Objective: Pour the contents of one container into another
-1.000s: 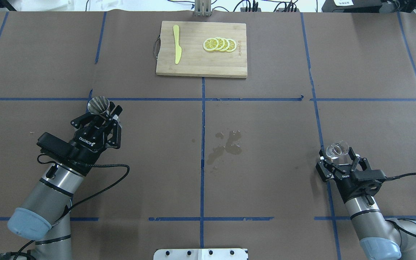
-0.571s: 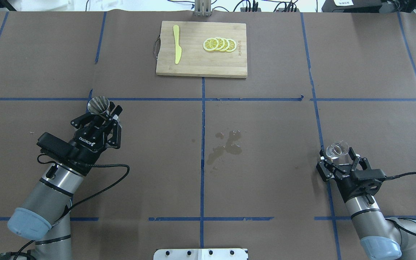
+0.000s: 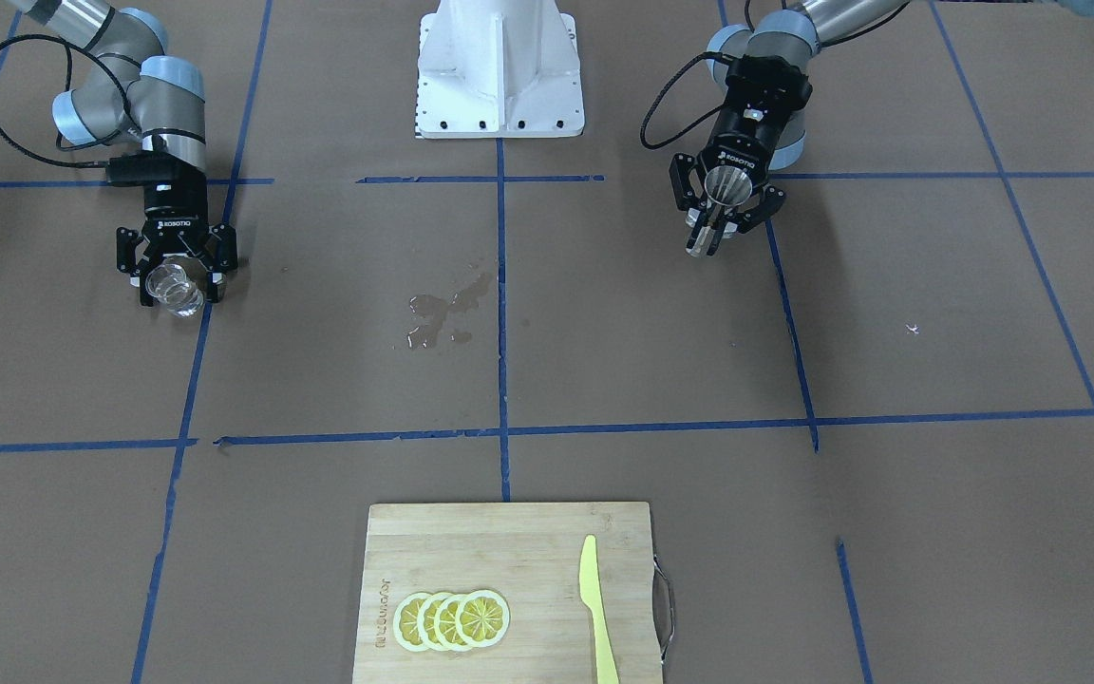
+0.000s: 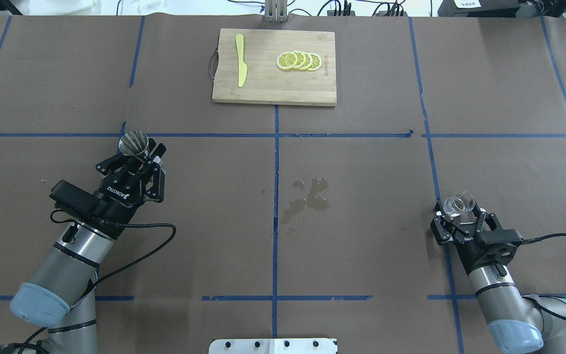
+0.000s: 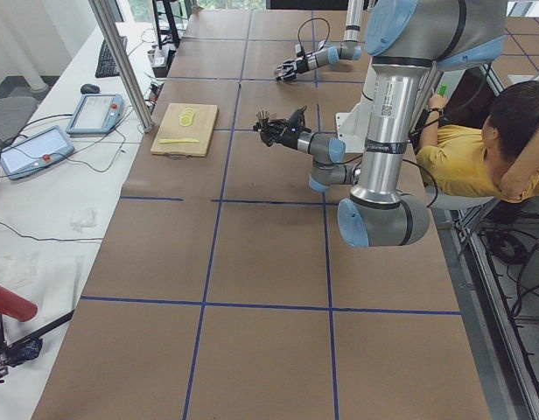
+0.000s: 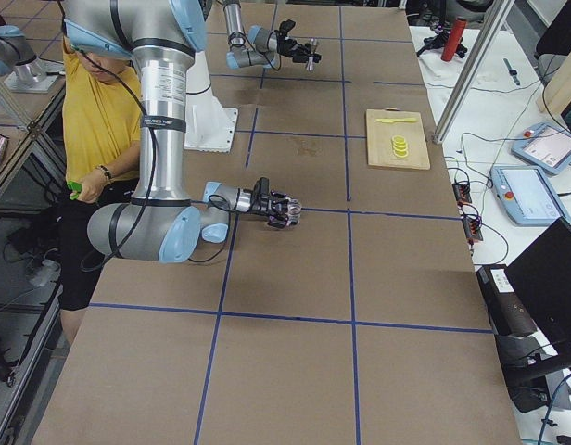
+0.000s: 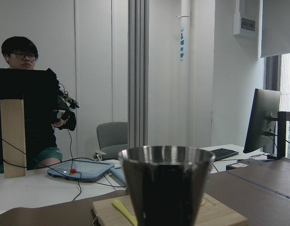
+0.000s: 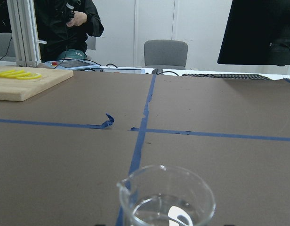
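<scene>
The silver hourglass jigger (image 4: 134,142) is upright in my left gripper (image 4: 137,153), which is shut on its waist, left of the table's centre. From across the table the jigger (image 3: 723,186) and that gripper (image 3: 710,228) show on the right. The left wrist view has the jigger's upper cone (image 7: 166,188) close up. The clear glass cup (image 4: 459,202), with some liquid in it, sits between the fingers of my right gripper (image 4: 460,214), closing on it low at the right side. The cup (image 8: 166,197) fills the bottom of the right wrist view and also shows as the cup (image 3: 174,287).
A wet spill (image 4: 307,196) darkens the paper near the middle. A wooden cutting board (image 4: 263,83) at the far centre carries lemon slices (image 4: 298,60) and a yellow knife (image 4: 240,60). A person in a yellow shirt (image 5: 479,149) sits behind the robot's base.
My right wrist has shifted slightly with the glass cup still between its fingers. The left arm and the jigger have not moved.
</scene>
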